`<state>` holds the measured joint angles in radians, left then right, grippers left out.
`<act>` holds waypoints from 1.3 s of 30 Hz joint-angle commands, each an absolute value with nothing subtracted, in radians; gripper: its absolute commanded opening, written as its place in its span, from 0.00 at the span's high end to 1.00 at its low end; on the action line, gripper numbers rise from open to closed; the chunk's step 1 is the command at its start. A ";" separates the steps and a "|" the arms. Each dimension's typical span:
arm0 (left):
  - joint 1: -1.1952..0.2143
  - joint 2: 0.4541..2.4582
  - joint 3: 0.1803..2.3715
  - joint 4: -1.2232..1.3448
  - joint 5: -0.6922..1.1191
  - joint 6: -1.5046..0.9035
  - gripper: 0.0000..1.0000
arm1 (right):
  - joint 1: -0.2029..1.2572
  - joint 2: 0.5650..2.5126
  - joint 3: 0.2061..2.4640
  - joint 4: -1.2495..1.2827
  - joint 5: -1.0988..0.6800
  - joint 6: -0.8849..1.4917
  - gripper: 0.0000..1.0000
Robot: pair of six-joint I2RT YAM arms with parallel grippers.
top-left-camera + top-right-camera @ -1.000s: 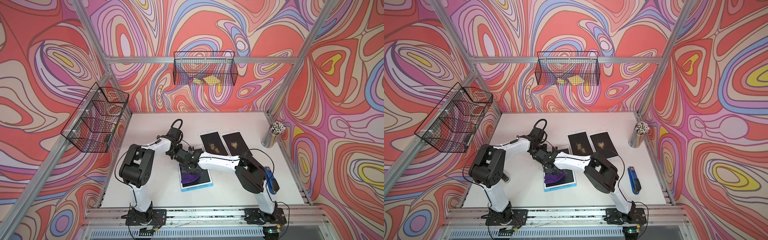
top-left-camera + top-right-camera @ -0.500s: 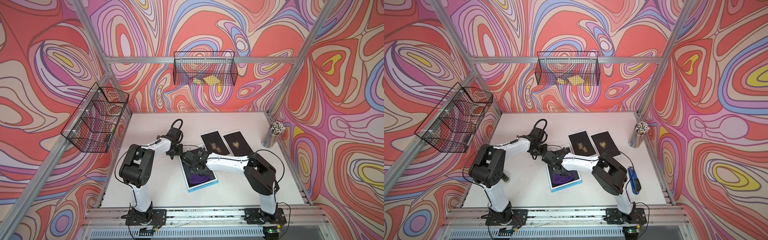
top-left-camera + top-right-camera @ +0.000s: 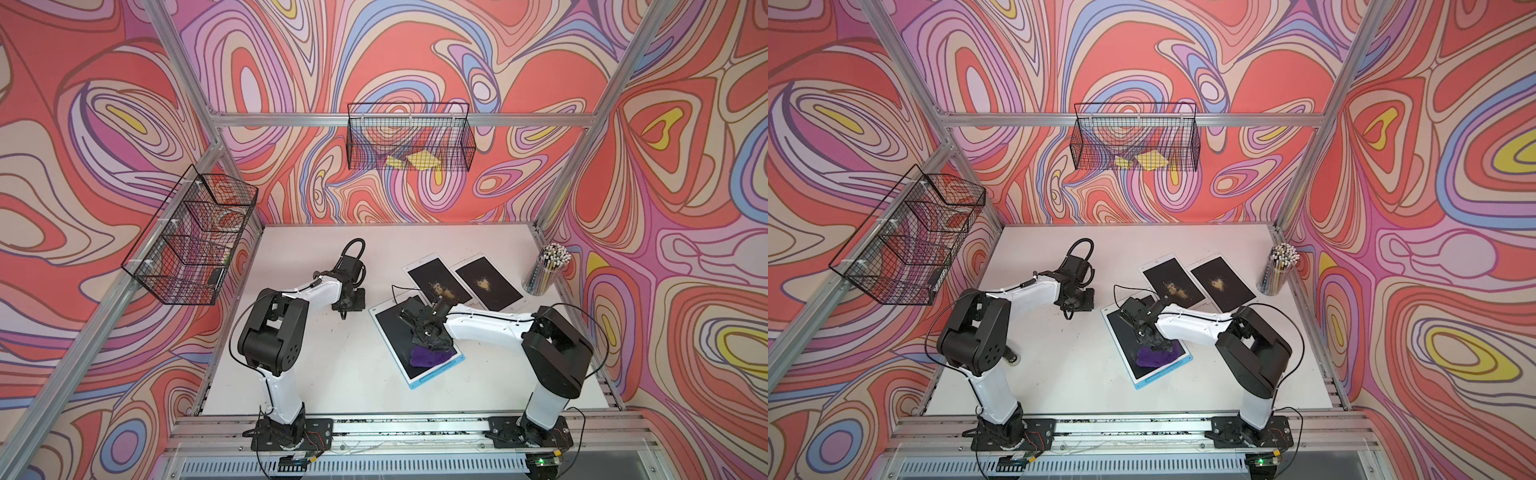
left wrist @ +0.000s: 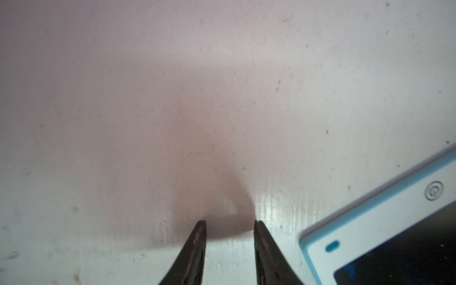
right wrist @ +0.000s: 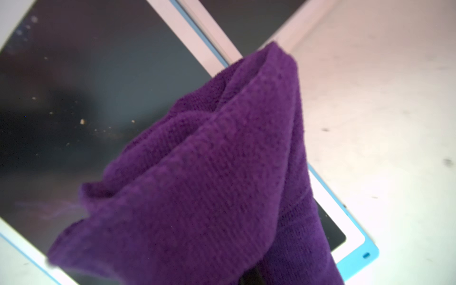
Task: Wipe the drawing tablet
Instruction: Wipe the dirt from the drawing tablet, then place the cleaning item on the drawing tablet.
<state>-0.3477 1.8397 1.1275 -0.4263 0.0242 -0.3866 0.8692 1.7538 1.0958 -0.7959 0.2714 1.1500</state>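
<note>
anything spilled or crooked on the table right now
Yes: tan crumbs lie piled on one rear tablet and on its neighbour. The blue-framed tablet sits askew to them, with a few specks near the purple cloth.

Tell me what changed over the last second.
The right gripper, shut on the purple cloth, dragged it across the blue-framed drawing tablet toward the robot's right, and the tablet slid and twisted with it. Nothing was grabbed or released. The left gripper, open beside the tablet, and the pencil cup stayed put, while the two crumb-dusted tablets shifted and twisted a little to the right.
</note>
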 commanded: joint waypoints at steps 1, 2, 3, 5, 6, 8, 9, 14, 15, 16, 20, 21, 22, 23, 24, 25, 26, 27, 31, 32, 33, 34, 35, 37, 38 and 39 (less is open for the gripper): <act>-0.348 1.826 1.108 -0.451 0.013 -0.388 0.64 | 0.842 1.726 1.025 -0.926 0.312 1.177 1.00; -0.348 1.823 1.106 -0.450 0.015 -0.388 0.64 | 0.836 1.714 1.019 -0.932 0.317 1.179 1.00; -0.347 1.819 1.104 -0.444 0.019 -0.390 0.63 | 0.828 1.702 1.010 -0.940 0.321 1.176 1.00; -0.349 1.808 1.098 -0.426 0.040 -0.391 0.60 | 0.814 1.678 0.991 -0.946 0.325 1.168 1.00; -0.352 1.799 1.090 -0.405 0.067 -0.388 0.56 | 0.806 1.665 0.977 -0.940 0.324 1.159 1.00; -0.366 1.781 1.076 -0.344 0.156 -0.371 0.51 | 0.805 1.643 0.952 -0.909 0.316 1.126 1.00; -0.381 1.776 1.075 -0.326 0.188 -0.363 0.48 | 0.805 1.637 0.941 -0.890 0.307 1.113 1.00; -0.495 1.821 1.163 -0.353 0.197 -0.265 0.41 | 0.807 1.679 0.922 -0.802 0.244 1.036 1.00; -0.515 1.839 1.189 -0.378 0.175 -0.251 0.41 | 0.810 1.697 0.923 -0.787 0.228 1.027 1.00; -0.528 1.850 1.208 -0.398 0.151 -0.247 0.41 | 0.815 1.712 0.926 -0.780 0.215 1.025 1.00; -0.537 1.821 1.199 -0.452 0.109 -0.294 0.45 | 0.870 1.756 0.947 -0.756 0.183 1.048 1.00; -0.538 1.782 1.171 -0.459 0.117 -0.314 0.45 | 0.883 1.764 0.959 -0.760 0.181 1.052 1.00; -0.540 1.738 1.141 -0.467 0.117 -0.338 0.45 | 0.889 1.766 0.970 -0.766 0.182 1.058 1.00; -0.546 1.679 1.100 -0.476 0.121 -0.368 0.46 | 0.891 1.766 0.980 -0.774 0.184 1.059 1.00; -0.556 1.608 1.052 -0.475 0.138 -0.407 0.47 | 0.891 1.766 0.987 -0.778 0.187 1.058 1.00; -0.573 1.551 1.004 -0.464 0.157 -0.442 0.47 | 0.890 1.766 0.991 -0.780 0.189 1.053 1.00; -0.602 1.484 0.953 -0.444 0.188 -0.488 0.46 | 0.891 1.756 0.995 -0.780 0.194 1.047 1.00; -0.637 1.429 0.902 -0.419 0.215 -0.543 0.46 | 0.891 1.747 1.000 -0.779 0.198 1.033 1.00; -0.761 1.335 0.742 -0.271 0.288 -0.759 0.45 | 0.891 1.720 1.040 -0.771 0.200 0.943 1.00; -0.783 1.335 0.710 -0.211 0.292 -0.799 0.45 | 0.891 1.719 1.051 -0.769 0.198 0.926 1.00; -0.804 1.339 0.688 -0.172 0.284 -0.825 0.45 | 0.890 1.720 1.061 -0.765 0.194 0.909 1.00; -0.818 1.349 0.672 -0.144 0.274 -0.841 0.45 | 0.891 1.726 1.068 -0.766 0.196 0.900 1.00; -0.833 1.368 0.665 -0.117 0.270 -0.854 0.45 | 0.890 1.736 1.077 -0.769 0.197 0.890 1.00; -0.854 1.419 0.669 -0.082 0.276 -0.867 0.45 | 0.891 1.763 1.101 -0.782 0.188 0.863 1.00; -0.864 1.445 0.679 -0.077 0.278 -0.875 0.45 | 0.891 1.766 1.113 -0.790 0.177 0.846 0.99; -0.873 1.465 0.686 -0.069 0.280 -0.884 0.45 | 0.891 1.766 1.118 -0.795 0.171 0.831 0.83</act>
